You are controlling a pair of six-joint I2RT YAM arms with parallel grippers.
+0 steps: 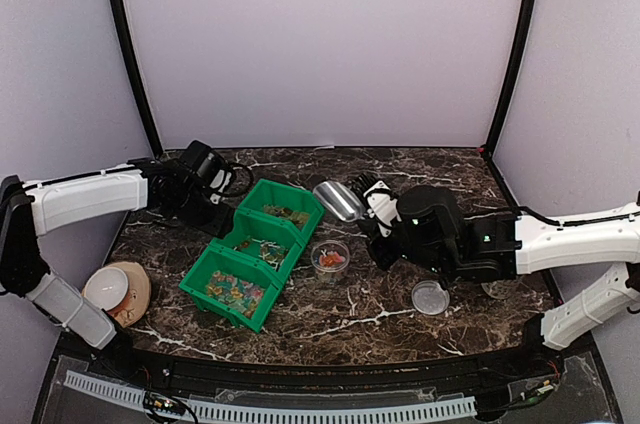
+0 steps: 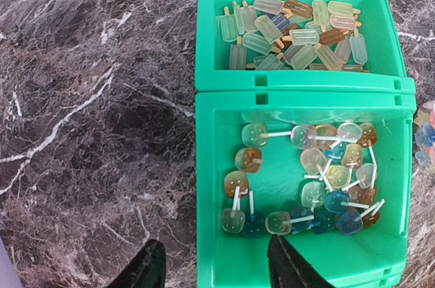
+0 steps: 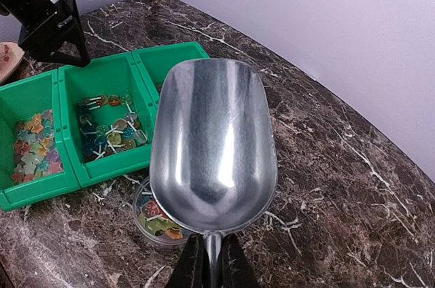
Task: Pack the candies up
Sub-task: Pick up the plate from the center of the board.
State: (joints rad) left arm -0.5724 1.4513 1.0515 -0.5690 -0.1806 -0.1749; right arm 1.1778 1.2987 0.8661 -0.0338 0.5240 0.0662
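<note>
We see a dark marbled bench (image 1: 400,319) with both arms reaching in over it, the left arm (image 1: 85,199) from the left edge and the right arm (image 1: 575,239) from the right.

A row of three joined green bins (image 1: 215,304) runs diagonally across the left half of the bench. The left end effector (image 2: 216,267) hangs over the left wall of the middle bin. Its fingers are spread, one over bare bench and the other over the bin's inside, and they pinch nothing.

The right end effector (image 3: 214,267) is pressed together on the thin handle of a metal scoop (image 3: 214,145). The scoop's bowl is bare and is raised above the bench just right of the bins.

A round wooden dish (image 1: 118,289) carrying a white bowl sits at the near left corner.

A small clear tub (image 1: 330,259) stands just beside the middle bin, partly under the scoop, and its loose lid (image 1: 431,297) lies flat nearer the right arm.

The candies (image 1: 232,292), tiny and in mixed colours, fill the nearest bin. A few more lie in the tub. The middle bin holds lollipops (image 2: 319,179), and the far one ice-lolly-shaped sweets (image 2: 292,33).
</note>
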